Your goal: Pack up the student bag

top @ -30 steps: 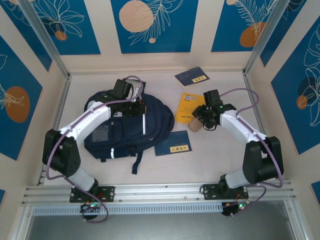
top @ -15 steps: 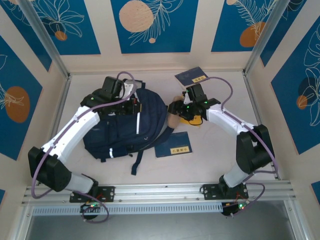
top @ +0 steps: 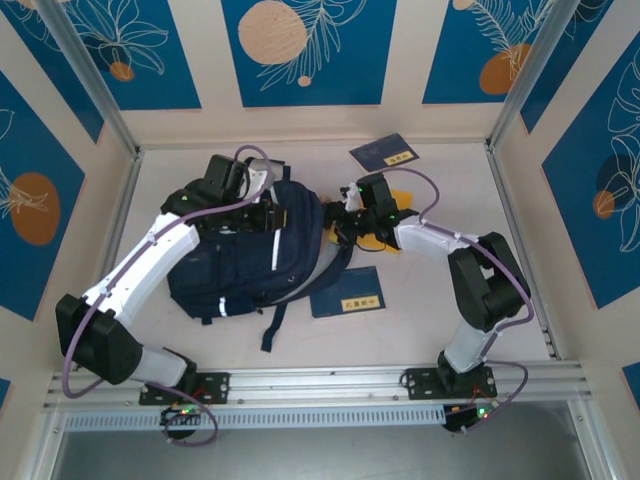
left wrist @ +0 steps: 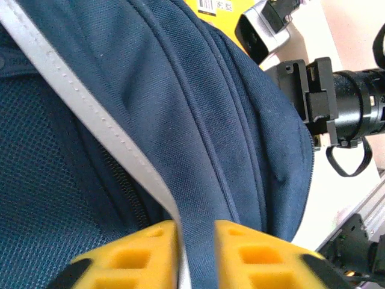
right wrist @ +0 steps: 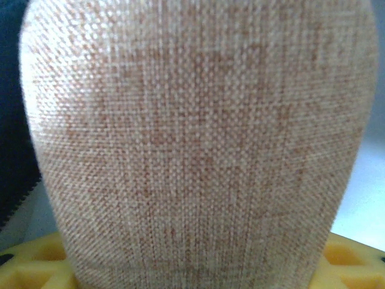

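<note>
Now brought pouch [right wrist: 192, 144], clamped in right claw [top: 347, 219], up to bag [top: 240, 265] pinched open by left claw [left wrist: 195, 253]; ready to insert.

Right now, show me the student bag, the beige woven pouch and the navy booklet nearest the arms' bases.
student bag [top: 245, 268]: top external view, navy front panel.
beige woven pouch [right wrist: 192, 144]: right wrist view, middle of its woven side.
navy booklet [top: 345, 290]: top external view, centre of its cover.

The pale table [top: 430, 330] carries a navy backpack [top: 240, 270] on its left half. A navy booklet [top: 384, 152] lies near the far edge, a second navy booklet [top: 346, 291] just beside the backpack, and a yellow book [top: 378, 243] between them.
</note>
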